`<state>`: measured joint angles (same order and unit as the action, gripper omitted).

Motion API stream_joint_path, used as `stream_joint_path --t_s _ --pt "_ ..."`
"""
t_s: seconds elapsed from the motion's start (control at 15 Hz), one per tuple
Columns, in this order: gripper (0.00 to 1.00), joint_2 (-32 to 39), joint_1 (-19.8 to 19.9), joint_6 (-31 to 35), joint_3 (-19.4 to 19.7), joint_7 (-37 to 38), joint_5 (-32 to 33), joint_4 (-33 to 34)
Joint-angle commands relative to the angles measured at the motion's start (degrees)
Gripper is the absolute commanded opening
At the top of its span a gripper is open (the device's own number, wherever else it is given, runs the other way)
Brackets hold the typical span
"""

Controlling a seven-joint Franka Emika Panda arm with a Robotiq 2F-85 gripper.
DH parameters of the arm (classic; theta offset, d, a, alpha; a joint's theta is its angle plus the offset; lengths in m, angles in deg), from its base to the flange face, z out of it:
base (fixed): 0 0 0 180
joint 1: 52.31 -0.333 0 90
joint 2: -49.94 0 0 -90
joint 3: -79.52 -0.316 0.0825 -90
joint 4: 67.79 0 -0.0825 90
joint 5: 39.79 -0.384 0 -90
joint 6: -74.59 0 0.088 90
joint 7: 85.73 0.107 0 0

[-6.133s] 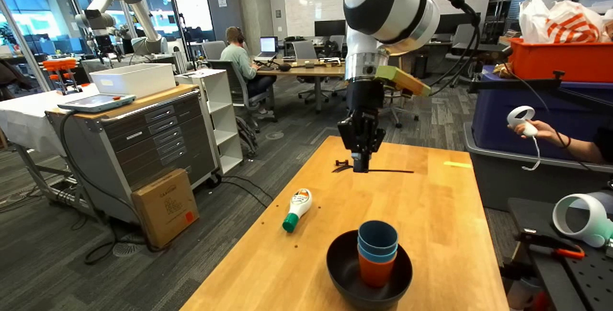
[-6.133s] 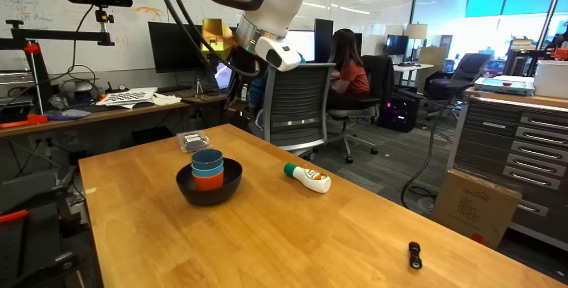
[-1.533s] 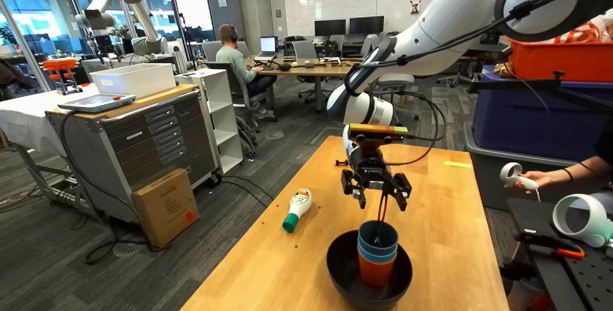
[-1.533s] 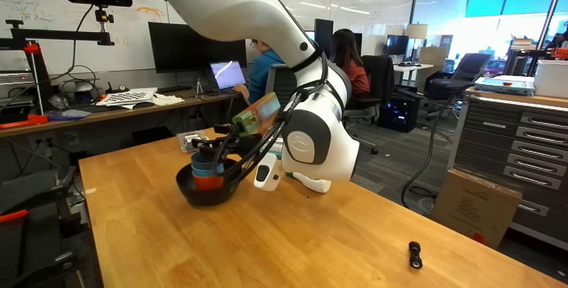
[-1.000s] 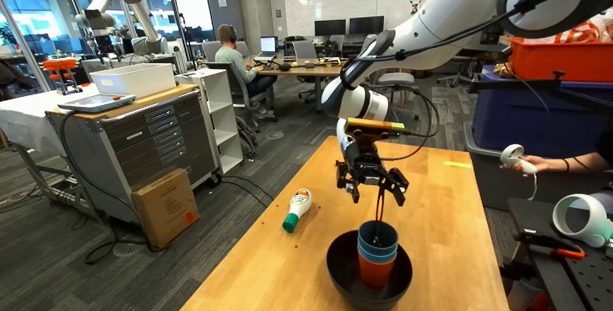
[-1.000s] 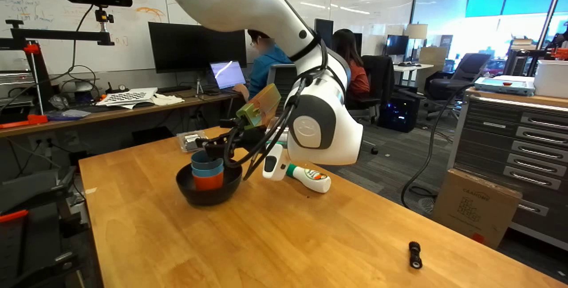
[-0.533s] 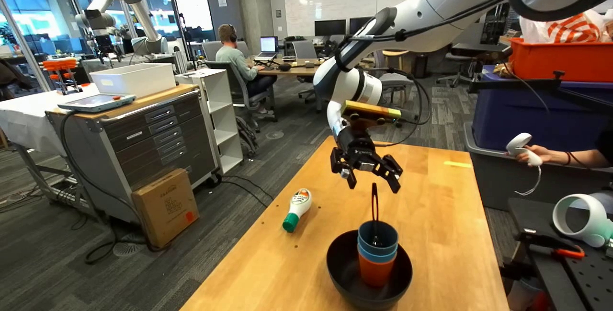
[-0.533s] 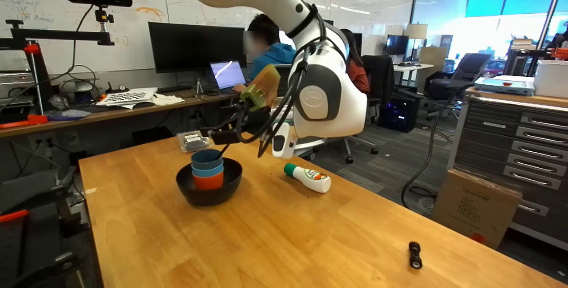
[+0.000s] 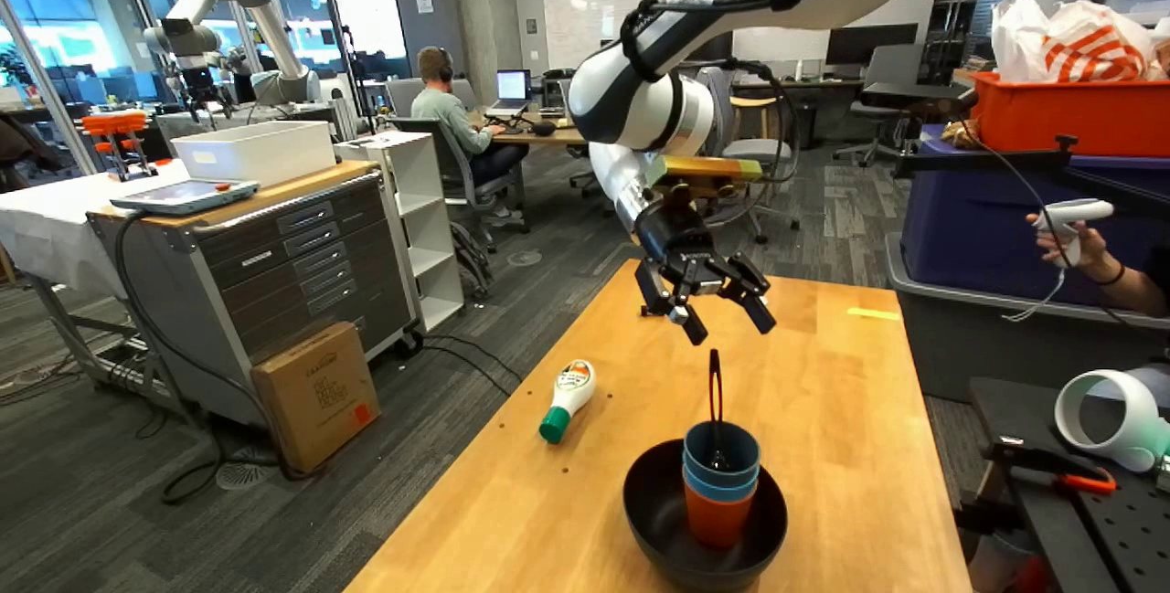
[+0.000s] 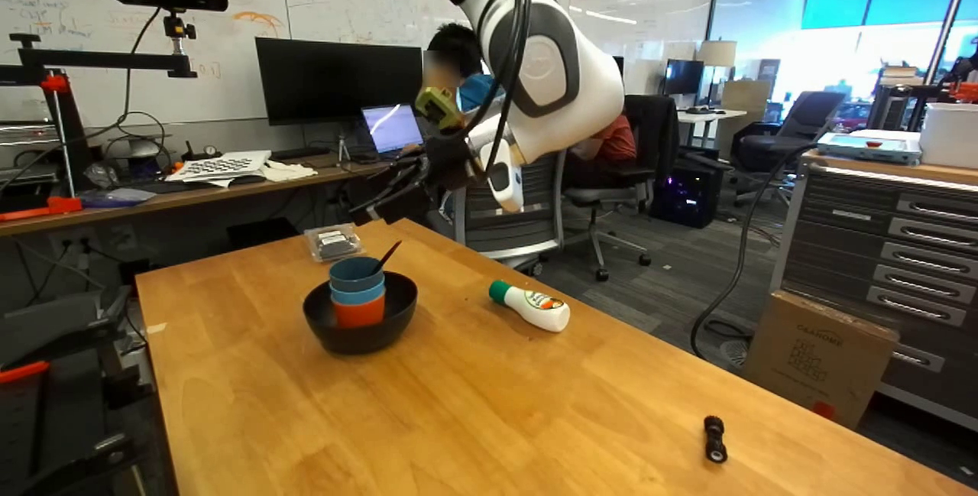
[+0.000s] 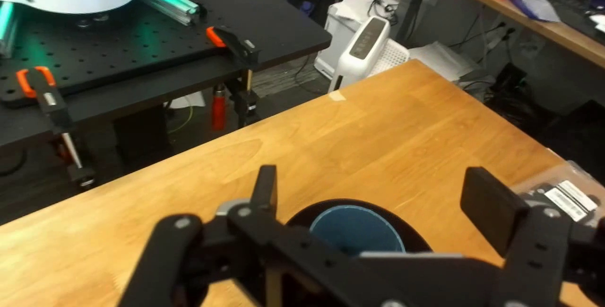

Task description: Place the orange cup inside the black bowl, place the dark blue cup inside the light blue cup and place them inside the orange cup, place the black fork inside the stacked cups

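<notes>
The fork [image 10: 386, 257] leans in the dark blue cup [image 10: 353, 277], nested in the light blue cup [image 10: 357, 297], nested in the orange cup [image 10: 360, 314], inside the bowl [image 10: 359, 342]. The jaws are wide and empty; every step seems done.

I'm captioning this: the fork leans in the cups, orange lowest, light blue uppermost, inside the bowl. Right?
The light blue cup isn't uppermost; the dark blue cup is, in both exterior views. The fork leans in the cups, orange cup lowest, inside the bowl.

Fork [image 9: 717, 428] in cups [image 9: 720, 490], tool [image 9: 730, 328] (spread) above
</notes>
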<state>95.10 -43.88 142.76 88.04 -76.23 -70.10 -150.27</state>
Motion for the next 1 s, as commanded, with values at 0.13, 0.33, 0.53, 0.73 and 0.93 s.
stream_joint_path --t_s 0.13,0.33,0.53,0.73,0.93 --pt "1.00 -16.2 -4.8 9.0 -0.2 -2.2 12.8 -12.7" --pt "1.00 -24.1 -6.7 15.3 -0.8 -2.5 20.2 -20.2" --pt "1.00 -31.6 -7.8 23.4 -1.8 -3.0 26.4 -28.7" --pt "1.00 -38.6 -7.7 32.3 -3.0 -4.2 30.3 -37.5" --pt "1.00 -35.0 -6.9 29.8 -3.6 -3.0 29.2 -33.6"
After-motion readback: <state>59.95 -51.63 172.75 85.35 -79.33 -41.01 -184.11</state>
